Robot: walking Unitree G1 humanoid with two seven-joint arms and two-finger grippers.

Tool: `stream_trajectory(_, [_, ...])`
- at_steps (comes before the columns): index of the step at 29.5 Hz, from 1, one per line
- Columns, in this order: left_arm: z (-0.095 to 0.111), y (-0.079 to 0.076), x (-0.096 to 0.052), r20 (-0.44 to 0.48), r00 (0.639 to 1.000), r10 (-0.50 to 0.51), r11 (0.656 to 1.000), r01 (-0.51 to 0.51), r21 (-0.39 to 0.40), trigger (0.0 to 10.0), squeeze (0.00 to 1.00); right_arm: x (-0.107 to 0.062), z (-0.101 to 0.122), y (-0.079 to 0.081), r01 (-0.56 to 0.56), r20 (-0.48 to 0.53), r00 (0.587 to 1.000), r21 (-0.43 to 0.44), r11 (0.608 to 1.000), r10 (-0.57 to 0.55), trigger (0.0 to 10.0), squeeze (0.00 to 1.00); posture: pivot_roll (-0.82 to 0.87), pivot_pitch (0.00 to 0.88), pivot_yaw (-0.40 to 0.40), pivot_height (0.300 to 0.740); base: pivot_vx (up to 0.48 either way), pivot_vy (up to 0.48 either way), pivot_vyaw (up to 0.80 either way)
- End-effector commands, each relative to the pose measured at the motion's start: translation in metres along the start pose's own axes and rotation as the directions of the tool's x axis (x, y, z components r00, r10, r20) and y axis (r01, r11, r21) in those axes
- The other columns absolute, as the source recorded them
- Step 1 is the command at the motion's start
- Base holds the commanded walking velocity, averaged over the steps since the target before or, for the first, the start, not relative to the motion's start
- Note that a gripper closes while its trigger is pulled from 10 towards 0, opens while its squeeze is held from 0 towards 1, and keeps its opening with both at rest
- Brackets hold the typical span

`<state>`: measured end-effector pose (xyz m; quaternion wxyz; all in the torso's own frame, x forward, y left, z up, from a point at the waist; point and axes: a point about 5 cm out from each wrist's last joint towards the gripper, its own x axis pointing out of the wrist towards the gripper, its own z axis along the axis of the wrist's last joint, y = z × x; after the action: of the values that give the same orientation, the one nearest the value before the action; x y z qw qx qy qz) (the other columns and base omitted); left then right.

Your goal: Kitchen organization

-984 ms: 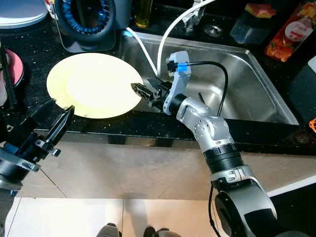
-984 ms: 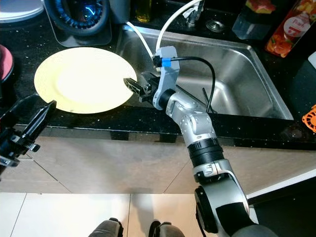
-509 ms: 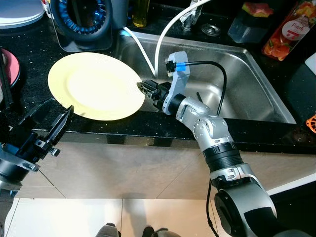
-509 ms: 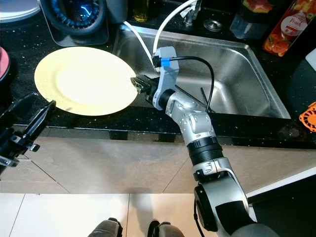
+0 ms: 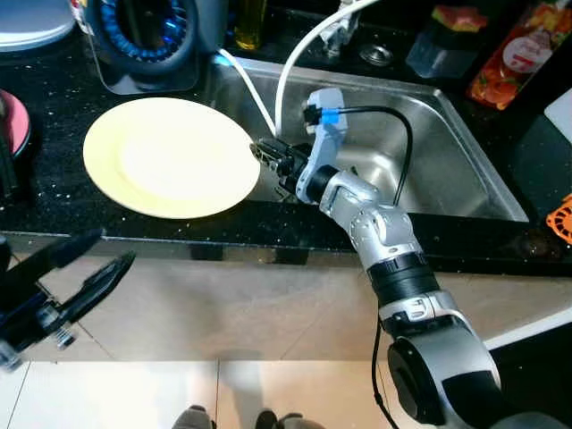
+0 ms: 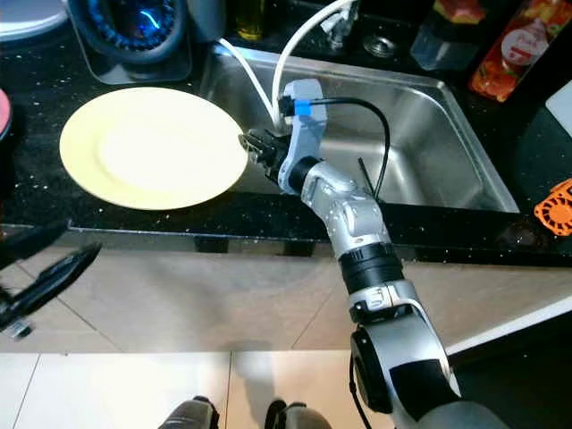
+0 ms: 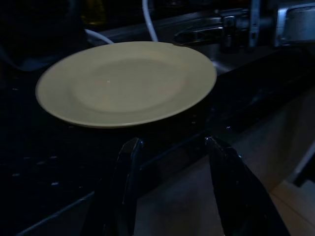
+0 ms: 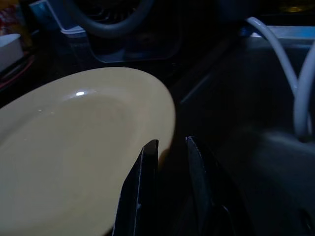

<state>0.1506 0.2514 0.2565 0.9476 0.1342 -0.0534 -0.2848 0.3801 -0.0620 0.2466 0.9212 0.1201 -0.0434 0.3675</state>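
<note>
Right wrist view: the right gripper (image 8: 170, 162) is seen with fingers slightly parted, just beside the rim of the yellow plate (image 5: 170, 156), gripping nothing. On the black countertop (image 5: 54, 192) the plate is shown beside the sink (image 5: 429, 170). Below the counter edge, the left gripper (image 7: 172, 157) is held released. No writing can be read.

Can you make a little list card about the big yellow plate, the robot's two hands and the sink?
plate: round pale yellow plate, flat on the black speckled counter
right gripper: at the plate's rim beside the sink, jaws nearly together, not clearly pinching the rim
left gripper: low in front of the counter edge, jaws open, holding nothing
sink: stainless steel sink, white hose arching over it
</note>
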Motion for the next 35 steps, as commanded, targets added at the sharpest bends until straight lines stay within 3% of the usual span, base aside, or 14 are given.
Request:
stream_trajectory(1, [0.007, 0.003, -0.004, -0.023, 1.0, 0.002, 0.999, -0.001, 0.037, 10.0, 0.0, -0.003, 0.005, -0.005, 0.009, 0.03, 0.999, 0.015, 1.0, -0.01, 10.0, 0.0, 0.29, 0.127, -0.169, 0.74, 0.0, 0.0, 0.0])
stream_trajectory(9, [0.013, 0.008, -0.009, -0.046, 0.999, 0.026, 0.998, -0.023, 0.065, 10.0, 0.0, -0.005, 0.0, -0.012, 0.039, -0.012, 0.999, 0.045, 0.998, -0.039, 10.0, 0.0, 0.29, 0.134, -0.17, 0.74, 0.0, 0.0, 0.0])
stream_trajectory(12, [0.013, 0.007, -0.009, -0.051, 0.998, 0.02, 0.998, -0.018, 0.055, 10.0, 0.0, -0.006, -0.001, -0.014, 0.034, -0.039, 0.999, 0.136, 0.99, -0.029, 10.0, 0.0, 0.29, 0.134, -0.17, 0.74, 0.0, 0.0, 0.0])
stream_trajectory(13, [0.013, 0.008, -0.009, -0.056, 0.998, 0.02, 0.999, -0.017, 0.052, 10.0, 0.0, -0.006, 0.001, -0.013, 0.015, -0.03, 1.0, 0.161, 0.987, -0.011, 10.0, 0.06, 0.28, 0.137, -0.171, 0.74, 0.0, 0.0, 0.0])
stream_trajectory(14, [0.013, 0.008, -0.009, -0.056, 0.998, 0.02, 0.999, -0.017, 0.052, 10.0, 0.0, -0.006, 0.001, -0.013, 0.015, -0.03, 1.0, 0.161, 0.987, -0.011, 10.0, 0.06, 0.28, 0.137, -0.171, 0.74, 0.0, 0.0, 0.0])
stream_trajectory(15, [0.013, 0.008, -0.01, -0.055, 0.998, 0.022, 0.999, -0.019, 0.049, 10.0, 0.0, -0.007, 0.002, -0.013, 0.002, -0.023, 1.0, 0.181, 0.984, 0.002, 10.0, 0.58, 0.28, 0.137, -0.171, 0.74, 0.0, 0.0, 0.0])
stream_trajectory(16, [0.013, 0.009, -0.011, -0.054, 0.998, 0.026, 0.999, -0.023, 0.046, 10.0, 0.0, -0.007, 0.004, -0.011, -0.025, -0.013, 1.0, 0.198, 0.98, 0.028, 10.0, 1.0, 0.28, 0.137, -0.171, 0.74, 0.0, 0.0, 0.0])
stream_trajectory(22, [0.015, 0.01, -0.01, -0.056, 0.998, 0.026, 0.999, -0.023, 0.049, 10.0, 0.0, -0.007, 0.007, -0.009, -0.037, -0.004, 0.999, 0.199, 0.979, 0.039, 10.0, 1.0, 0.28, 0.137, -0.171, 0.74, 0.0, 0.0, 0.0])
stream_trajectory(23, [0.015, 0.01, -0.01, -0.055, 0.998, 0.023, 0.999, -0.021, 0.047, 10.0, 0.0, -0.007, 0.008, -0.008, -0.038, 0.006, 0.999, 0.219, 0.975, 0.038, 10.0, 0.84, 0.28, 0.137, -0.171, 0.74, 0.0, 0.0, 0.0])
stream_trajectory(24, [0.015, 0.01, -0.01, -0.055, 0.998, 0.023, 0.999, -0.021, 0.047, 10.0, 0.0, -0.007, 0.008, -0.008, -0.038, 0.006, 0.999, 0.219, 0.975, 0.038, 10.0, 0.84, 0.28, 0.137, -0.171, 0.74, 0.0, 0.0, 0.0])
stream_trajectory(25, [0.015, 0.01, -0.009, -0.054, 0.998, 0.021, 0.999, -0.018, 0.046, 10.0, 0.0, -0.006, 0.01, -0.008, -0.038, 0.016, 0.999, 0.243, 0.969, 0.035, 10.0, 0.0, 0.28, 0.135, -0.169, 0.74, 0.0, 0.0, 0.0])
stream_trajectory(31, [0.015, 0.008, -0.007, -0.051, 0.999, 0.006, 0.999, -0.004, 0.041, 10.0, 0.0, -0.006, 0.009, -0.008, -0.029, -0.041, 0.998, 0.297, 0.954, 0.043, 10.0, 0.0, 0.28, 0.134, -0.169, 0.74, 0.0, 0.0, 0.0])
stream_trajectory(35, [0.015, 0.007, -0.006, -0.049, 0.999, -0.003, 0.999, 0.004, 0.038, 10.0, 0.0, -0.005, 0.002, 0.002, -0.08, -0.091, 0.989, 0.349, 0.934, 0.118, 10.0, 0.0, 0.28, 0.134, -0.168, 0.74, 0.0, 0.0, 0.0])
